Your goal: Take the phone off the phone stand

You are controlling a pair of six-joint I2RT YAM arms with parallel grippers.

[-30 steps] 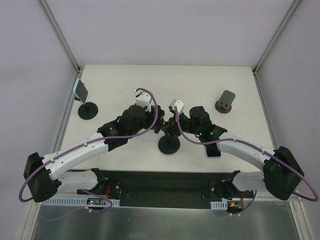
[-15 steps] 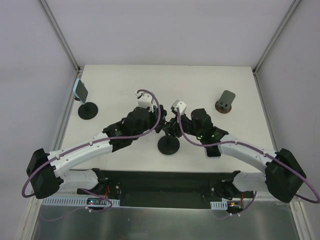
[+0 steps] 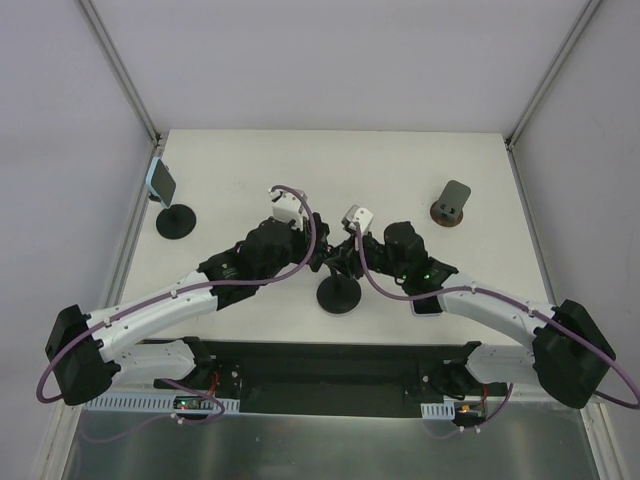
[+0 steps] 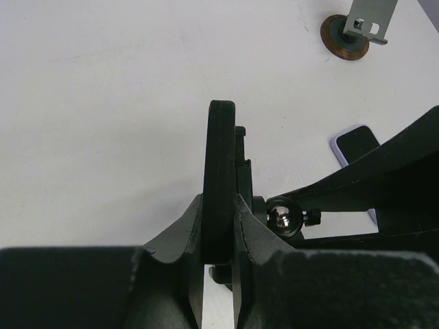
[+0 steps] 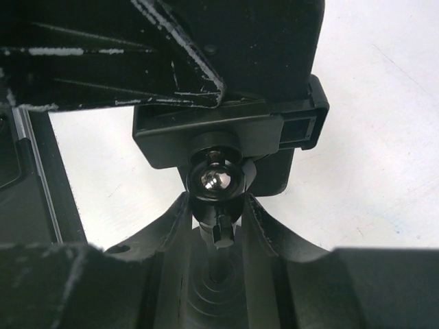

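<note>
**Left claw pinching phone, right claw clamping stand neck**

Top view: both arms meet mid-table over the phone stand (image 3: 338, 296). Its round black base sits on the table (image 3: 250, 160). The left gripper (image 3: 320, 256) and right gripper (image 3: 346, 262) are just beside each other above that base, and the phone itself is hidden under them. A spare phone (image 3: 428, 304) lies flat under the right forearm. An empty stand (image 3: 452, 203) is far right. A loaded stand (image 3: 165, 195) is at the far-left edge.

Left wrist: the phone (image 4: 221, 151) is seen edge-on and upright, mid-table, with its back against the stand's cradle (image 4: 243, 179). The left gripper's fingers (image 4: 184, 229) are pressed on both faces of the phone near its lower end, so it's pinching the phone. The ball joint (image 4: 282, 218) is just right of it. The spare phone and empty stand show further right.

Right wrist: the right gripper's fingers (image 5: 269, 233) are closed on the stand's neck, just under the ball joint (image 5: 214, 179). The cradle clamp (image 5: 226, 133) is directly above, with the left claw's black body over it.
</note>
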